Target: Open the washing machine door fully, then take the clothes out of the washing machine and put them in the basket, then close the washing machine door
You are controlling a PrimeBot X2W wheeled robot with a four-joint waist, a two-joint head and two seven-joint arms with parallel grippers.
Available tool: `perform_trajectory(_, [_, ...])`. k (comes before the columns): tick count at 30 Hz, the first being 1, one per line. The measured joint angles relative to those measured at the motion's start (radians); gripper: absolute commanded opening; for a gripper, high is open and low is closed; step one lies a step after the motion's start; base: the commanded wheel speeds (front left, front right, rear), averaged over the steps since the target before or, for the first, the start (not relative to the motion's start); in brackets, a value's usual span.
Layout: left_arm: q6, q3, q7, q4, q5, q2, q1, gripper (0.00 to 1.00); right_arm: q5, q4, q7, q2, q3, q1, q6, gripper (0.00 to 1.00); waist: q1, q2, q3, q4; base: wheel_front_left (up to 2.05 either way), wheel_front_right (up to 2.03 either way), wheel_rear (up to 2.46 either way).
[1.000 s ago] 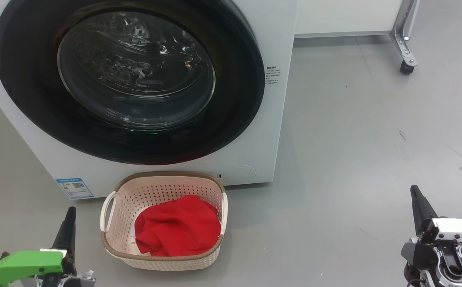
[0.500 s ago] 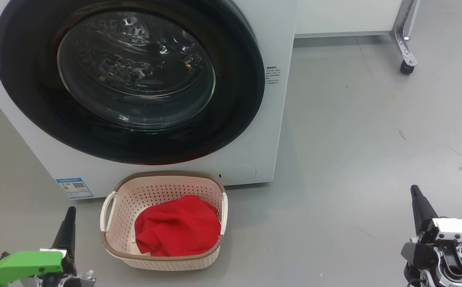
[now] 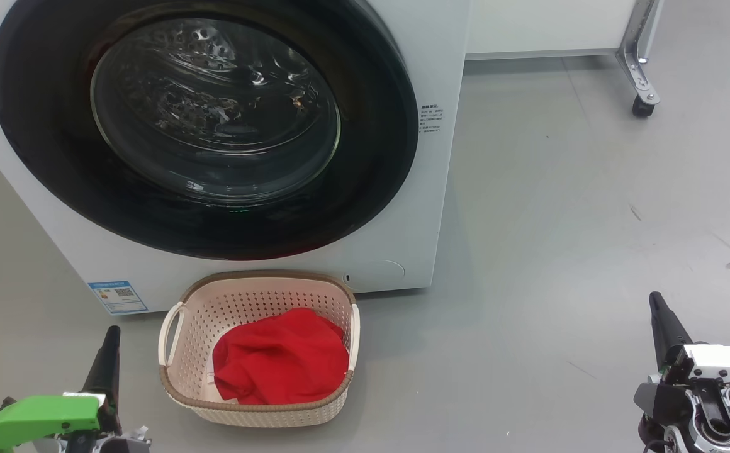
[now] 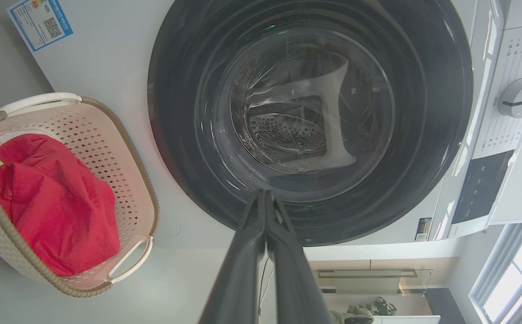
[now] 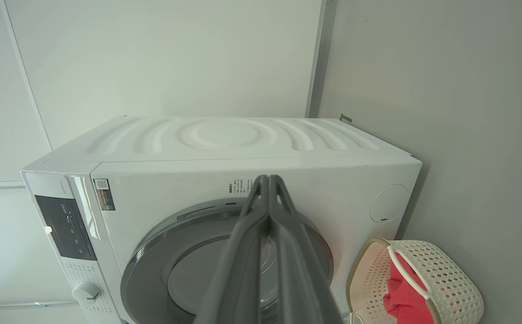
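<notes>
The washing machine (image 3: 440, 75) (image 5: 243, 139) is a big white front-loader, and its round black-rimmed door (image 3: 377, 189) (image 4: 184, 148) (image 5: 153, 256) sits flush against the front, closed. Through the glass I see only bare steel drum. Red clothes (image 3: 280, 362) (image 4: 51, 207) (image 5: 400, 297) lie bunched in the cream basket (image 3: 258, 292) (image 4: 85, 130) (image 5: 450, 270) on the floor in front of the machine. My left gripper (image 3: 112, 333) (image 4: 264, 193) rests shut and empty at the lower left, beside the basket. My right gripper (image 3: 654, 299) (image 5: 268, 178) is shut and empty at the lower right, well away from the machine.
Grey floor (image 3: 579, 207) spreads out right of the machine. A white unit on a metal leg with a caster (image 3: 642, 104) stands at the back right. A blue label (image 3: 117, 297) marks the machine's lower left corner.
</notes>
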State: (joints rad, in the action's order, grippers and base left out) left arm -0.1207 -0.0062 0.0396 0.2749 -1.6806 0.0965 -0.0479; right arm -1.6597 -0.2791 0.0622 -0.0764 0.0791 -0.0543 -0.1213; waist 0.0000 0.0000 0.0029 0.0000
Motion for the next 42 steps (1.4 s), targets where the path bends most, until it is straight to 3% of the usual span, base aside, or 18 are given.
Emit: perform_trajectory(42, [0.0, 0.004, 0.003, -0.003, 0.0, -0.007, 0.0, 0.0, 0.003, 0.002, 0.004, 0.003, 0.003, 0.0, 0.0, 0.0, 0.0, 0.0, 0.0, 0.0, 0.0, 0.0, 0.0])
